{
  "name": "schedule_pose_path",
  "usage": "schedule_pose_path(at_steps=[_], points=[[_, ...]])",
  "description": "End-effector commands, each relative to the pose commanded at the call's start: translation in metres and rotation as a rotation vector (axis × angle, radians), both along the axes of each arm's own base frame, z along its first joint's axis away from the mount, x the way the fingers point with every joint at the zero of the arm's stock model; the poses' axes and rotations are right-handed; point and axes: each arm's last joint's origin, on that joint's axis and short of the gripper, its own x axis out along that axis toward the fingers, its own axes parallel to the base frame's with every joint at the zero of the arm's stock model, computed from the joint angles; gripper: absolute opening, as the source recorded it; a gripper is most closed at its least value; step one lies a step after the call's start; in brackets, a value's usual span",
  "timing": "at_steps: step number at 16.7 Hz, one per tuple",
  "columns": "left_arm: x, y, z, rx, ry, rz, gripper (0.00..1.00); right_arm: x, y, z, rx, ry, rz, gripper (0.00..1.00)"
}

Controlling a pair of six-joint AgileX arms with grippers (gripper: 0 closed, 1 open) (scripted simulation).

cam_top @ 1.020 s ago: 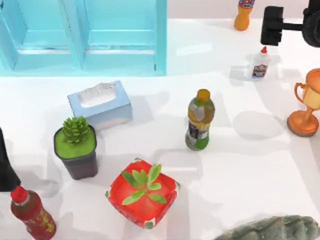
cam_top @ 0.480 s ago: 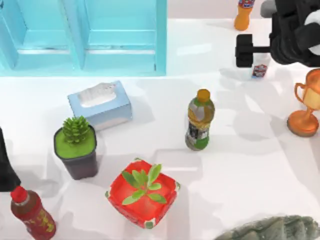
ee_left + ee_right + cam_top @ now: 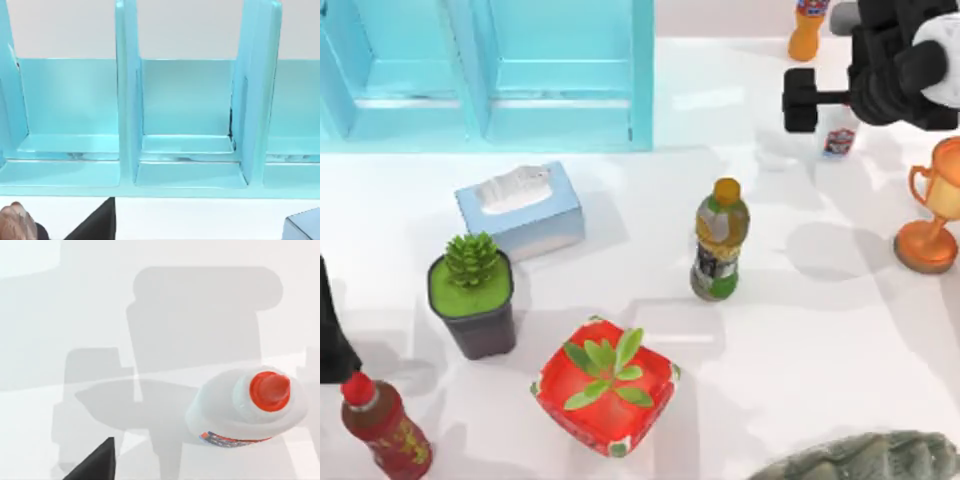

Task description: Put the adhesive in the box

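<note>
The adhesive (image 3: 837, 137) is a small white glue bottle standing upright at the back right of the table. In the top view my right gripper (image 3: 805, 100) hangs over it and hides its cap. The right wrist view looks down on the adhesive (image 3: 250, 407) with its red-orange cap; one dark fingertip (image 3: 97, 460) shows well apart from it, and the gripper is open with nothing in it. The box (image 3: 560, 95) is a turquoise one with compartments at the back left. My left arm (image 3: 332, 335) is parked at the left edge, facing the box (image 3: 185, 150).
An orange bottle (image 3: 807, 28) stands behind the adhesive and a trophy (image 3: 932, 215) to its right. A green drink bottle (image 3: 720, 240) stands mid-table. A tissue box (image 3: 520, 208), two potted plants (image 3: 472, 295) (image 3: 605, 385) and a red bottle (image 3: 382, 425) lie front left.
My right arm has swung left and down from the back right corner until its gripper is over the adhesive, covering the cap in the top view. Nothing else has moved.
</note>
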Motion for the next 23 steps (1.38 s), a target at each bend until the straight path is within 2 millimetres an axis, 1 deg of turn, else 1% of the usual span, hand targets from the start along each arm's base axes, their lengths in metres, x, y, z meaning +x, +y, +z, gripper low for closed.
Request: schedule_pose_path(at_steps=[4, 8, 10, 14, 23], points=[[0.000, 0.000, 0.000, 0.000, 0.000, 0.000, 1.00, 0.025, 0.001, -0.034, 0.001, 0.009, -0.002, 1.00], [0.000, 0.000, 0.000, 0.000, 0.000, 0.000, 1.00, 0.039, 0.000, -0.066, 0.000, 0.009, -0.001, 1.00], [0.000, 0.000, 0.000, 0.000, 0.000, 0.000, 1.00, 0.041, -0.001, -0.074, 0.000, 0.008, -0.001, 1.00], [0.000, 0.000, 0.000, 0.000, 0.000, 0.000, 1.00, 0.041, -0.001, -0.075, 0.000, 0.008, -0.001, 1.00], [0.000, 0.000, 0.000, 0.000, 0.000, 0.000, 1.00, 0.041, -0.001, -0.075, 0.000, 0.008, -0.001, 0.32]])
